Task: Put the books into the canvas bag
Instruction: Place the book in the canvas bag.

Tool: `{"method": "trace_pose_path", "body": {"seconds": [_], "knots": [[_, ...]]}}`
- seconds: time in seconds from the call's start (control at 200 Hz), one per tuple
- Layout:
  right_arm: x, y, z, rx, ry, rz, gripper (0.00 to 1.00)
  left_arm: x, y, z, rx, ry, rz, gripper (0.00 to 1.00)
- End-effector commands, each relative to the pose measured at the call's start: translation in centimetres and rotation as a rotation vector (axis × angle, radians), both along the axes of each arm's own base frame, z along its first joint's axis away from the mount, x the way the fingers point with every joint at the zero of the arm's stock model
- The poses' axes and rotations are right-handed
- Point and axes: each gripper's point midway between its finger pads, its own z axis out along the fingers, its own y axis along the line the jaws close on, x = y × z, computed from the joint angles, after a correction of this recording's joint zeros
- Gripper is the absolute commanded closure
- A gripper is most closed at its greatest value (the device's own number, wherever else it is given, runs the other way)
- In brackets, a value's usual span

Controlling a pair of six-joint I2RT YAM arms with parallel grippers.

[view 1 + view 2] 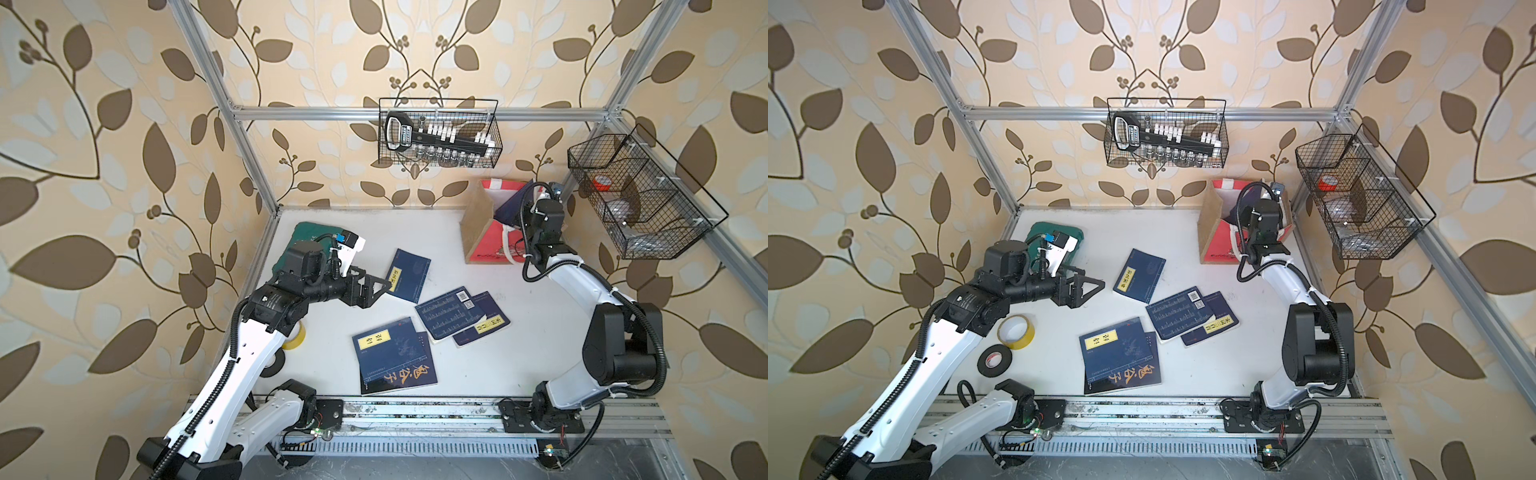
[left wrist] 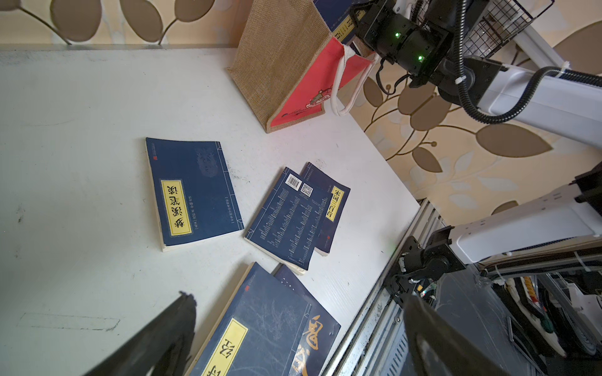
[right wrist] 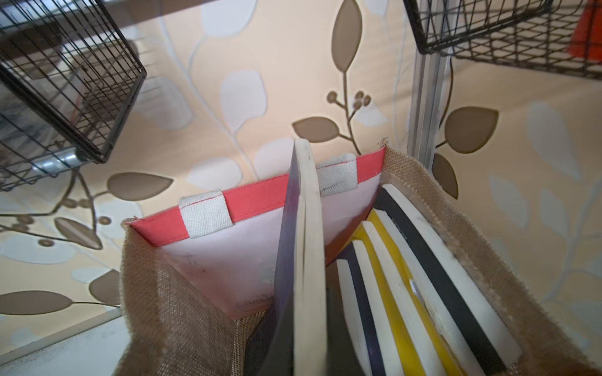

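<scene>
**A:** Status, left to right?

**B:** Left claw point(image 1: 1090, 287): jaws being held wide apart, nothing in them, hanging just beside the lone book point(image 1: 408, 274).

**A:** Other books?

**B:** At least five are being left flat on the table point(image 1: 519, 353). In the front pair, the labelled book point(image 1: 388, 351) is lying partly over the lettered book point(image 1: 415, 376). Further right, the barcode book point(image 1: 446, 318) is lying across another book point(image 1: 488, 328).

**A:** Bag?

**B:** The bag point(image 1: 476, 226) is standing open at the far right corner. The packed books point(image 3: 400, 293) are being stored on edge against one jute side. Right claw point(image 1: 523, 210): clamped on a navy book point(image 3: 304, 228). That book is being held on edge in the bag's mouth, with one corner above the rim.

**A:** Handling?

**B:** Thin paperbacks, so they are being judged light and floppy, with covers probably slick. No gap is being seen under the lone book, so a pinch from above looks poor. Tilting or sliding it first is being advised.

**A:** Best hold?

**B:** The spine side, judged stiffest. On the pairs, a hold is being advised at the overlap, where the upper book looks propped off the table. Sag is being expected from a corner grip, with a risk of snagging the rope handle point(image 2: 342, 97).
</scene>
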Motion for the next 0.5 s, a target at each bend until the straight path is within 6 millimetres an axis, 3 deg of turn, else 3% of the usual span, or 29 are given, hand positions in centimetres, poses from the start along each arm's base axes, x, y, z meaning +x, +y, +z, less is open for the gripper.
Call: {"method": "trace_pose_path", "body": {"seconds": [0.0, 0.165, 0.27, 0.495], "knots": [[0.0, -0.6, -0.7, 0.003, -0.019, -0.04, 0.93, 0.1, 0.0, 0.6, -0.029, -0.018, -0.009, 0.01], [0.4, -0.8, -1.9, 0.013, 0.013, -0.043, 0.72, 0.1, -0.1, 0.6, -0.033, -0.013, -0.012, 0.01], [0.3, -1.1, -2.2, 0.017, 0.017, -0.045, 0.63, 0.3, -0.2, 0.6, -0.034, -0.009, -0.014, 0.01], [0.1, -1.5, -1.0, 0.017, -0.004, -0.042, 0.44, 0.5, -0.1, 0.6, -0.038, -0.007, -0.006, 0.01]]}}
